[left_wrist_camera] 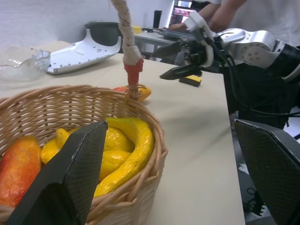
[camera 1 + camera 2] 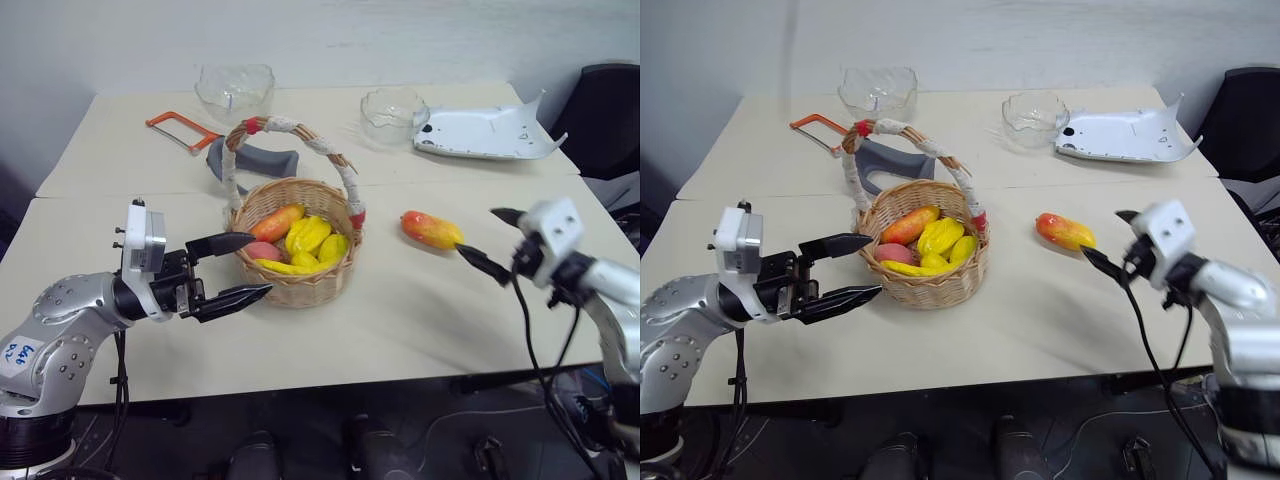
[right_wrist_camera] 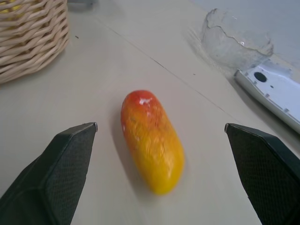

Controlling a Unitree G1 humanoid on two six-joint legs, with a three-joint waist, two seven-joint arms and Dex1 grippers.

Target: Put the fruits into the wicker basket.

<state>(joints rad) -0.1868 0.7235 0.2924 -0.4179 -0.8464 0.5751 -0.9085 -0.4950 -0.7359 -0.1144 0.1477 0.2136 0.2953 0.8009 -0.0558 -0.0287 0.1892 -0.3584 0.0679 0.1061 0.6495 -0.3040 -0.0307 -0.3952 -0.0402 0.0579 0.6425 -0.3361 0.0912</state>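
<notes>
Careful, your right gripper [image 3: 159, 136] is wide open and empty just short of the oval red-and-yellow mango [image 3: 152, 140] lying on the table beside the round tan wicker basket [image 2: 296, 285], so squeezing off-centre could roll the smooth fruit away.

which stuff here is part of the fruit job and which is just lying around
Job: mango on the table, wicker basket, fruits in it, right hand open by the mango.
Lying about: two glass bowls, hacksaw, white plastic cover, grey handle.
</notes>
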